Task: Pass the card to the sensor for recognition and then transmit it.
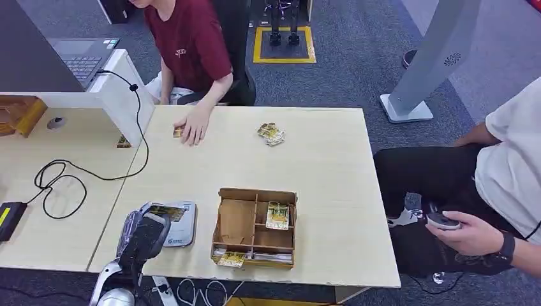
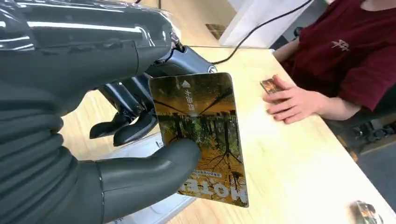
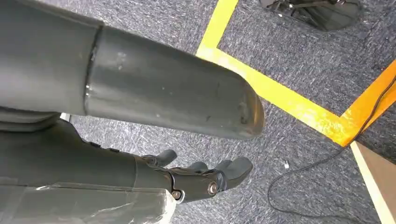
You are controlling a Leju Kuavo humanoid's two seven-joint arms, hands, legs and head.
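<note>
My left hand (image 1: 148, 234) pinches a card (image 2: 201, 135) printed with an autumn forest between its thumb and fingers. It holds the card (image 1: 167, 211) over the grey sensor pad (image 1: 182, 228) at the table's near left edge. A wooden divided box (image 1: 255, 227) to the right of the pad has one card (image 1: 277, 215) in a middle slot and another (image 1: 232, 258) in its front slot. My right hand (image 3: 205, 177) hangs beside my body over the carpet, fingers apart and holding nothing.
A person in a red shirt (image 1: 191, 38) rests a hand (image 1: 193, 127) on a card at the table's far side. Loose cards (image 1: 271, 134) lie mid-table. Another person (image 1: 504, 191) sits at the right with a controller (image 1: 442, 220). A black cable (image 1: 64, 178) loops on the left desk.
</note>
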